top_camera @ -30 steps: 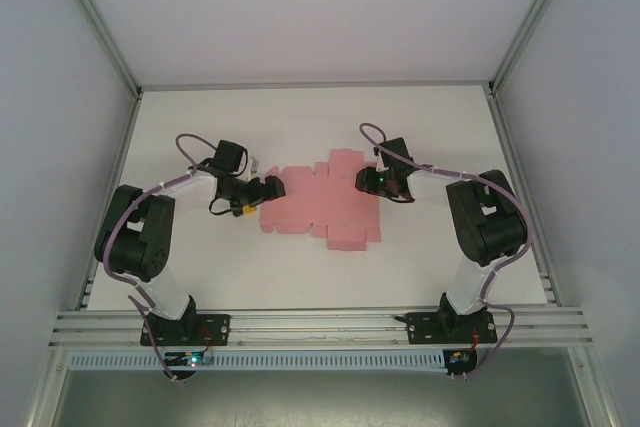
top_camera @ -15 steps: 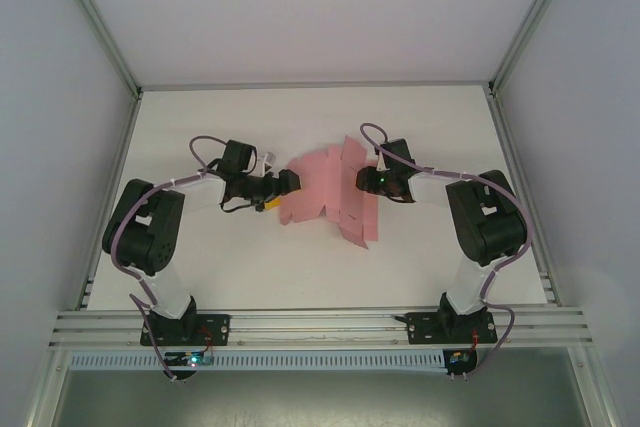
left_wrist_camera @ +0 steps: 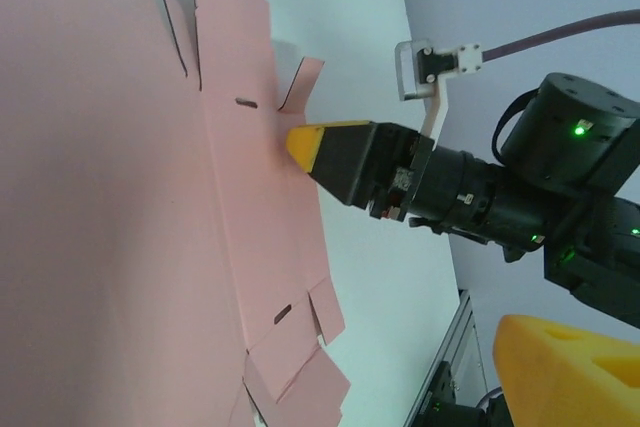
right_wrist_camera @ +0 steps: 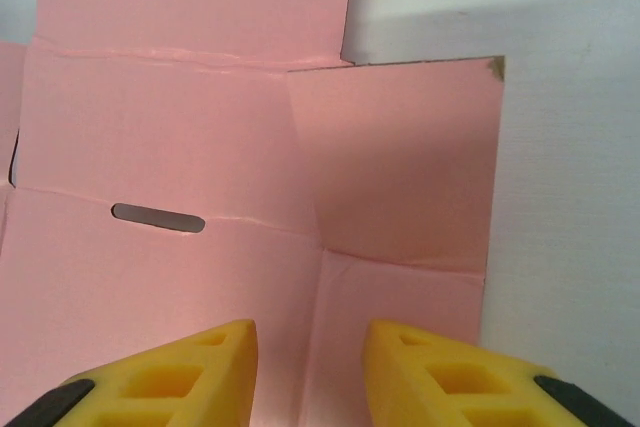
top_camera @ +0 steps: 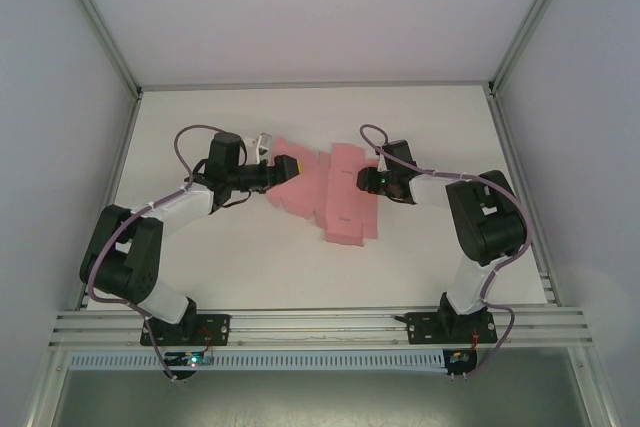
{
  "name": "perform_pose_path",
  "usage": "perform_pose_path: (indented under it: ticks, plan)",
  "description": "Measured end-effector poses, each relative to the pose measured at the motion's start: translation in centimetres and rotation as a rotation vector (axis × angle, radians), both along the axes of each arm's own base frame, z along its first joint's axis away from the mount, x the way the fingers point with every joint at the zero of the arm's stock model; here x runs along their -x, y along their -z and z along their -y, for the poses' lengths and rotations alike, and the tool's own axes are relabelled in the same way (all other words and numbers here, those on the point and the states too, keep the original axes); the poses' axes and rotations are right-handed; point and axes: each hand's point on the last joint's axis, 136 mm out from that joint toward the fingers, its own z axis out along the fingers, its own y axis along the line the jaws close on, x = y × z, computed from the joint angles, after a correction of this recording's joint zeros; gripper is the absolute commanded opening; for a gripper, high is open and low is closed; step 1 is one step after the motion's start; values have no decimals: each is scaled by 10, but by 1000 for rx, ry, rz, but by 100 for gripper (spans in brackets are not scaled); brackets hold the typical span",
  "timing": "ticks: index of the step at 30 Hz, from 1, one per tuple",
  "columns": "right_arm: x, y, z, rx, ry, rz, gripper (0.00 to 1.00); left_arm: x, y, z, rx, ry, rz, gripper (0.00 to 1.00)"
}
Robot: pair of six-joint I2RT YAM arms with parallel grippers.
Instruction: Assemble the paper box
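Left wrist view, like overhead, shows right gripper [left_wrist_camera: 302, 143] touching paper box [left_wrist_camera: 120, 207].

Even, diffuse light from above fills the overhead view. The white bench [top_camera: 300, 267] is bright without glare, and the arms cast only faint, soft shadows. In the left wrist view the pink die-cut card sheet [left_wrist_camera: 120, 197] is sharp, with a small grey shadow under its raised flap at upper centre. A yellow foam pad [left_wrist_camera: 565, 372] at lower right is blurred. In the right wrist view the creases are crisp and a grey shadow lies at upper right.
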Motion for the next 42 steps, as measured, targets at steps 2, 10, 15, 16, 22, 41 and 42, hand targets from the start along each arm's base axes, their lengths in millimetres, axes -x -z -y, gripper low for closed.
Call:
perform_pose_path:
  ticks: [2,10,15,16,22,41,42]
  plan:
    - [0,0,0,1,-2,4,39,-2,2,-2,-17,-11,7,72]
    - [1,-3,-1,0,-24,26,43,-12,12,-7,-125,-24,34,23]
    - [9,-9,3,-9,-49,15,52,-16,8,-8,-176,4,63,0]
    - [10,-13,5,-26,-55,14,53,-16,6,-7,-182,14,74,0]
    - [4,-69,31,-169,-38,136,83,-13,-22,2,-152,84,187,0]
    - [33,-219,48,-529,-195,619,85,54,-202,12,160,171,735,0]
    - [34,-222,45,-552,-219,622,83,59,-208,11,166,169,756,0]
